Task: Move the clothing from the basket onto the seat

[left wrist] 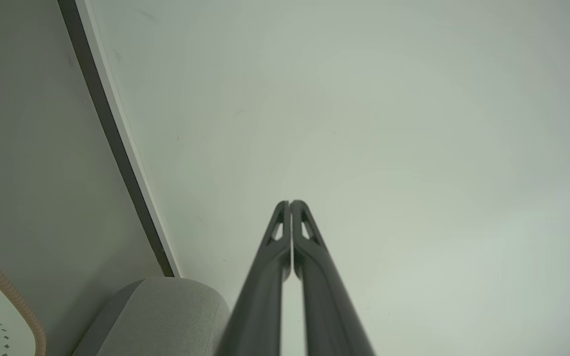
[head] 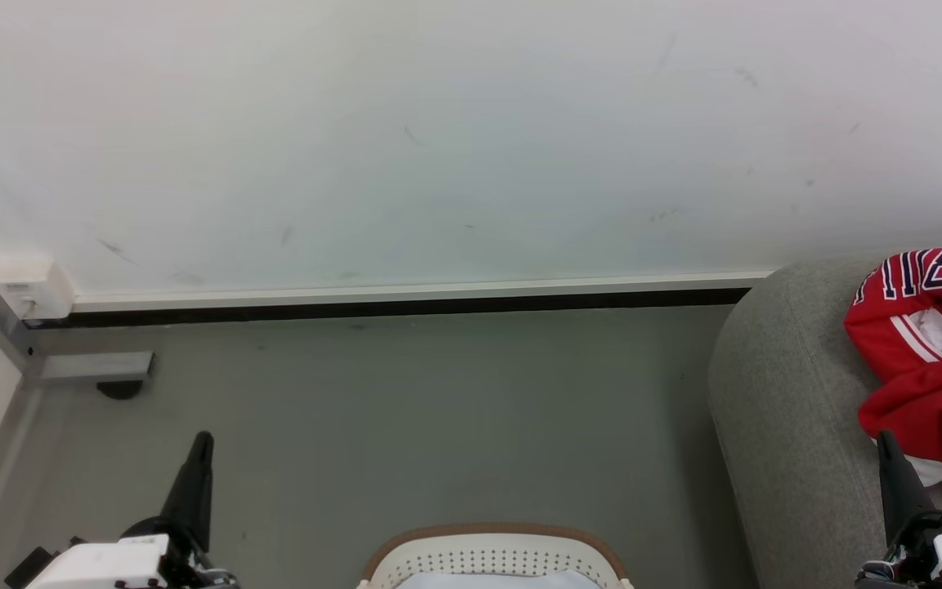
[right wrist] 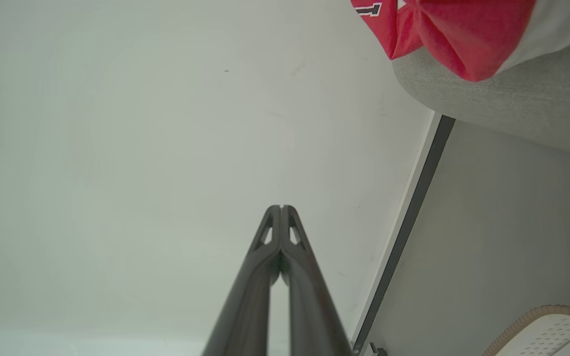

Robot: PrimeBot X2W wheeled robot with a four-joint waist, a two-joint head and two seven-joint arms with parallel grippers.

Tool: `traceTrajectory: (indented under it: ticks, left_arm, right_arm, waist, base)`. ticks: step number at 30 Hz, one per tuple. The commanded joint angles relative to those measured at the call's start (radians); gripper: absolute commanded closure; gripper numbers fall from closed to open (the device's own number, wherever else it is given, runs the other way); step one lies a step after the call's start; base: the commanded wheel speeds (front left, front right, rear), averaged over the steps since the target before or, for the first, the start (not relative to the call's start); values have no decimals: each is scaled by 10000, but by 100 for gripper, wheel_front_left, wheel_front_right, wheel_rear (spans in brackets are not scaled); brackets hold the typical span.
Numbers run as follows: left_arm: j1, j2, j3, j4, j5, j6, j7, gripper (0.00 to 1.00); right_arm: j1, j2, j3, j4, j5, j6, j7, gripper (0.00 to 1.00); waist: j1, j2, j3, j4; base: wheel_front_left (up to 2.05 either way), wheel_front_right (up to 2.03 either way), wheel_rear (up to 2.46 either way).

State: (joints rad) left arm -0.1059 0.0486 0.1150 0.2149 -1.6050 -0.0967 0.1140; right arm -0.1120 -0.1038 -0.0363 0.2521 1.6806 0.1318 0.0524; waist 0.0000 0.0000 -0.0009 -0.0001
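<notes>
I see clothing (head: 937, 417) on the seat (head: 782, 425) at right; basket (head: 495, 556) contents unclear. My left gripper (left wrist: 290, 202) and right gripper (right wrist: 281, 207): clenched, empty.

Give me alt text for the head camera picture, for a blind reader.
Red clothing lies crumpled on a grey seat at the right edge. A white basket with a tan rim shows at bottom centre on a grey floor, and the left gripper and right gripper, both shut, rise from the lower corners.
</notes>
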Motion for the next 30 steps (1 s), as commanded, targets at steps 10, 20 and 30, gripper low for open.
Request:
traceTrajectory:
  ticks: [10, 20, 30]
  left_arm:
    - [-108, 16, 30, 7, -123, -41, 41, 100]
    - [-107, 16, 30, 7, -123, -42, 41, 100]
    - [-107, 16, 30, 7, -123, -42, 41, 100]
  right_arm:
    - [-73, -123, 22, -55, 36, -21, -14, 100]
    - [-71, -137, 44, -56, 52, -21, -38, 100]
    - [-69, -140, 66, -59, 73, -22, -59, 100]
  waist:
    - [0, 0, 0, -1]
    - [0, 0, 0, -1]
    - [0, 0, 0, -1]
  base:
    - [0, 0, 0]
    - [0, 0, 0]
    - [0, 0, 0]
